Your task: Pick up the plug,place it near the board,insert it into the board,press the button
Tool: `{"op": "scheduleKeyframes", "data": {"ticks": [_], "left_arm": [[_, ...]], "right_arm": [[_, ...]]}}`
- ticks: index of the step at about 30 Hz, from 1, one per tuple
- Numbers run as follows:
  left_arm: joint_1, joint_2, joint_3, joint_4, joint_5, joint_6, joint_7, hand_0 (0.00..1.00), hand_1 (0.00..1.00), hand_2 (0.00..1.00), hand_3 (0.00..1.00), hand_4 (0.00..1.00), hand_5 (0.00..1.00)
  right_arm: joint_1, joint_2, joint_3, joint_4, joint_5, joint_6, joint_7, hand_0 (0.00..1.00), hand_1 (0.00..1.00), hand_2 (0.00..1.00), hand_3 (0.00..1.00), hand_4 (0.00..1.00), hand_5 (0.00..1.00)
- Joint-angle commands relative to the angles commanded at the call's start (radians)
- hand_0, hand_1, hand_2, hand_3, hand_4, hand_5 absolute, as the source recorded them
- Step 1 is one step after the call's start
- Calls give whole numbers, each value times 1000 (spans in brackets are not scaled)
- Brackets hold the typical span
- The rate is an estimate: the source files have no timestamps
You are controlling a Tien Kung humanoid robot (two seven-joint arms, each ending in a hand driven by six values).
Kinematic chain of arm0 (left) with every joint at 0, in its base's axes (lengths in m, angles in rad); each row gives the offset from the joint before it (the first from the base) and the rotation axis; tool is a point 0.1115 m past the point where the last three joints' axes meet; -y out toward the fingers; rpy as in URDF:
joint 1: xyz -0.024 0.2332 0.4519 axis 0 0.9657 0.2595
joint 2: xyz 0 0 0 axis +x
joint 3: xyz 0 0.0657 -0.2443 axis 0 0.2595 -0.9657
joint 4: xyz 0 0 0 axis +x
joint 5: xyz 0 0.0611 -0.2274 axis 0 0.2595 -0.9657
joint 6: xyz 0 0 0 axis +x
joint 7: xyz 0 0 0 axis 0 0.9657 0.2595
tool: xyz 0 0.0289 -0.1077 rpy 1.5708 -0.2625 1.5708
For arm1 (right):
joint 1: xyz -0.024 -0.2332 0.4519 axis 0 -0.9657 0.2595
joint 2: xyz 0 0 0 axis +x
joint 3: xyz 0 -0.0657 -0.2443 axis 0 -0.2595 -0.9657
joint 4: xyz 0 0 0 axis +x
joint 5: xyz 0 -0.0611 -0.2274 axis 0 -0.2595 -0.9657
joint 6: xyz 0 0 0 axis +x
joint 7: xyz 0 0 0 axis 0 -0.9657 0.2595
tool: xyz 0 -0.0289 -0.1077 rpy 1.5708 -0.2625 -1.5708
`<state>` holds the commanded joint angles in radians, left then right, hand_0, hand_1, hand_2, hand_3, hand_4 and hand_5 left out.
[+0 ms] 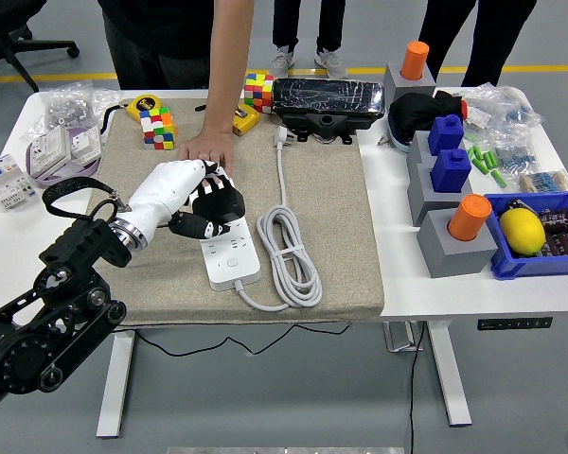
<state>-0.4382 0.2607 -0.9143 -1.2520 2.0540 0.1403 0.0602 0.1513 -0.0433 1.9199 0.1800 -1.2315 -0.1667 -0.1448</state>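
Hovering over the white power strip [229, 241], left hand [211, 206] with black fingers curled, holding the black plug. Strip's own plug lying up and right, well apart, prongs far-pointing, cord trailing near. Person's hand [206, 149] pinning the strip's far end.

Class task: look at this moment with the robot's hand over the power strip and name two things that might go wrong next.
1. The left hand hovers over the strip right beside the person's hand steadying it; they may collide.
2. The plug is still in the left hand, so pressing the button now would skip insertion.
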Motion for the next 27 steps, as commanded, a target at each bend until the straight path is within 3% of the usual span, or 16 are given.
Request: {"op": "scheduleKeyframes", "data": {"ticks": [6,12,27], "left_arm": [[-40,0,66,84,-7,14,-11,208,238,361,503,812,2],[-56,-4,86,138,-7,25,-20,210,240,361,504,812,2],[-73,-4,61,196,-2,23,-29,213,239,359,509,819,2]], "right_arm": [[1,0,-5,0,5,-1,0,803,752,747,789,998,998],[-2,0,-6,0,5,-2,-2,804,752,747,789,998,998],[-1,1,-5,0,7,-3,-1,803,751,747,789,998,998]]}}
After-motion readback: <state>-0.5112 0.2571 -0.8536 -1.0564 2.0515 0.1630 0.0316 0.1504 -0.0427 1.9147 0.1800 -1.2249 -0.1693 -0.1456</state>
